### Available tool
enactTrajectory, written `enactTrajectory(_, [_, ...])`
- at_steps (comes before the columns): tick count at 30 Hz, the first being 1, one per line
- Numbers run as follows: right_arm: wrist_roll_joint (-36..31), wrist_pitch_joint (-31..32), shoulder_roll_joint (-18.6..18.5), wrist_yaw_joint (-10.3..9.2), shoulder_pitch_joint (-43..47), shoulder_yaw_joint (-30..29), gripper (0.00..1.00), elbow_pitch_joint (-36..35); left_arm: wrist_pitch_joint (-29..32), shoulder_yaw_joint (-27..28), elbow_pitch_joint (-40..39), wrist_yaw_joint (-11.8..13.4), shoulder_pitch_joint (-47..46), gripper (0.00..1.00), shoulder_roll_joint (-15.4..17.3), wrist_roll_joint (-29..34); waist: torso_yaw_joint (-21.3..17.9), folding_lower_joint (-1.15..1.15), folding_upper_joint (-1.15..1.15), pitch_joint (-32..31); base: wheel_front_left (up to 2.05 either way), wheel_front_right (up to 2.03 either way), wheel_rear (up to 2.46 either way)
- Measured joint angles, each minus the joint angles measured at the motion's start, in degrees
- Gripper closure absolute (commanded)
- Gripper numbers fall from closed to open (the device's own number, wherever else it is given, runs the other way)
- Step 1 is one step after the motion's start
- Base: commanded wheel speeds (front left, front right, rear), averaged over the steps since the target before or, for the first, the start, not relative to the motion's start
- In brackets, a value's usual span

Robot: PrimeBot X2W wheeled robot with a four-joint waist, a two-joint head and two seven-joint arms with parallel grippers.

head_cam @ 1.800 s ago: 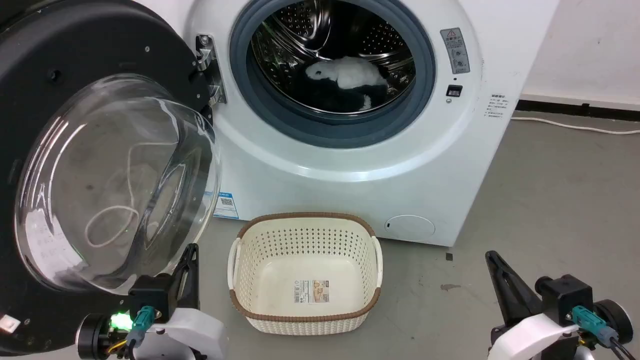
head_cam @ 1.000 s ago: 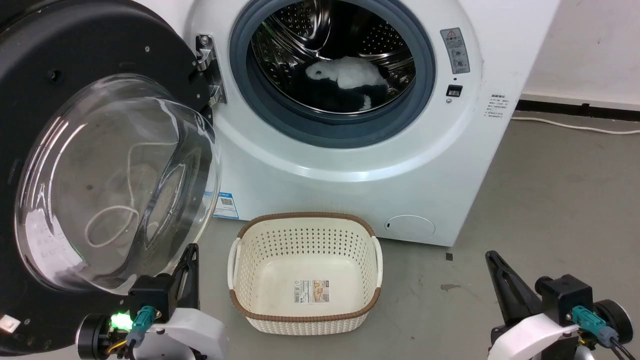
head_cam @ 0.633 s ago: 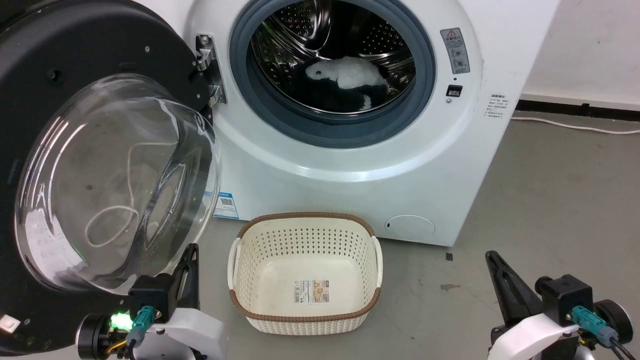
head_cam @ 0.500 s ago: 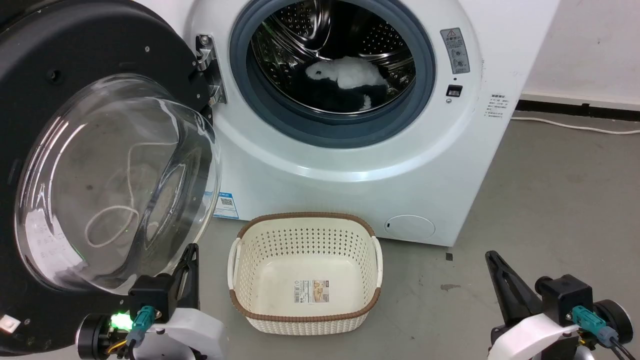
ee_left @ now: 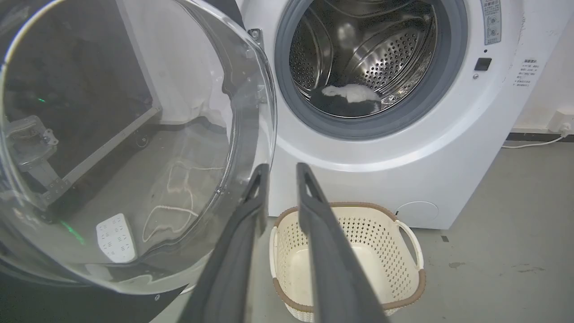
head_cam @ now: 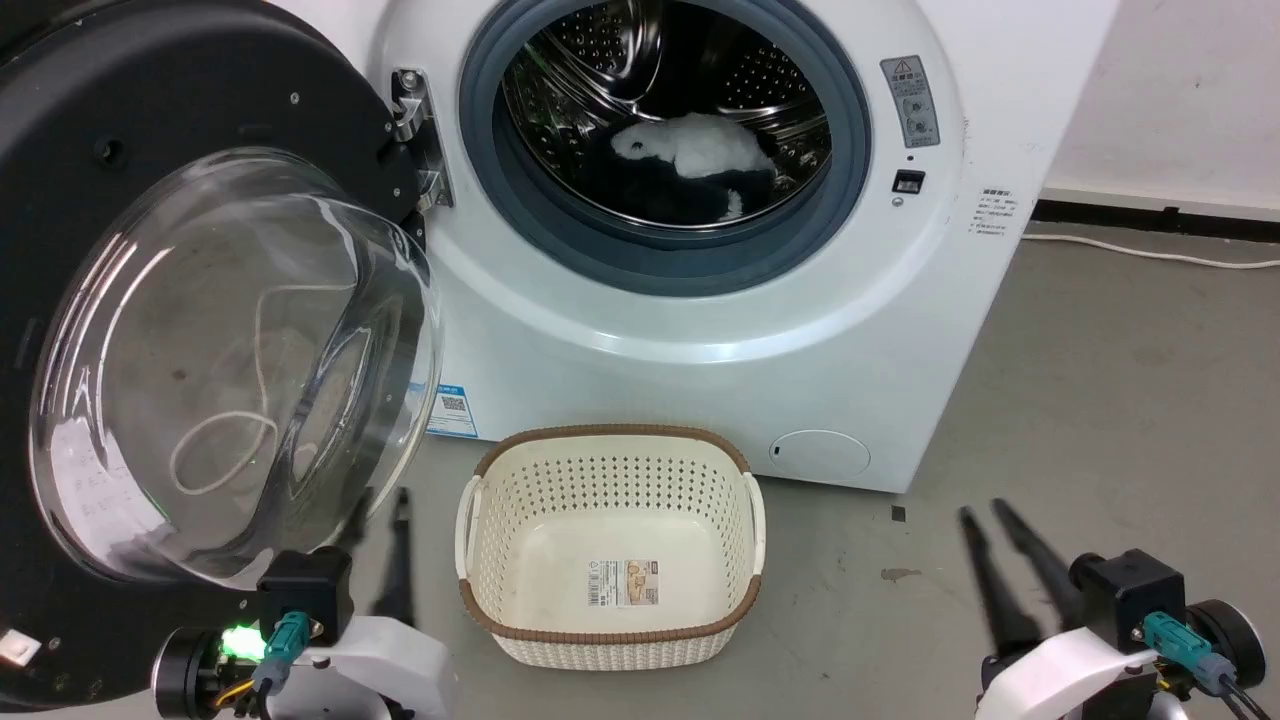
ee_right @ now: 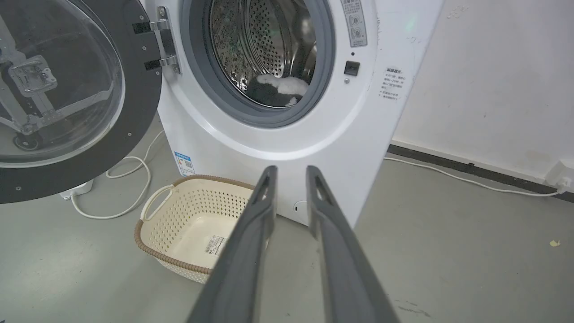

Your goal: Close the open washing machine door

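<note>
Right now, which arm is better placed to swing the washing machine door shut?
Left. The left gripper sits right by the glass bowl of the washing machine door, which hangs open on that side. The right gripper is across the laundry basket, far from the door.

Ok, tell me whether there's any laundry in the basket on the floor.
No, the head view shows the basket with a bare bottom and just a paper label stuck on it.
</note>
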Motion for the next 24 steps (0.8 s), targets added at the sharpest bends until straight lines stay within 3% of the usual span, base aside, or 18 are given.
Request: enactTrajectory(24, [2.7, -2.1, 0.0, 0.0, 0.7, 1.0, 0.0, 1.1, -1.6, -1.7, 0.7, -0.5, 0.0, 0.0, 0.0, -2.7, 0.0, 0.0, 0.0, 0.0, 0.0, 0.0, 0.0])
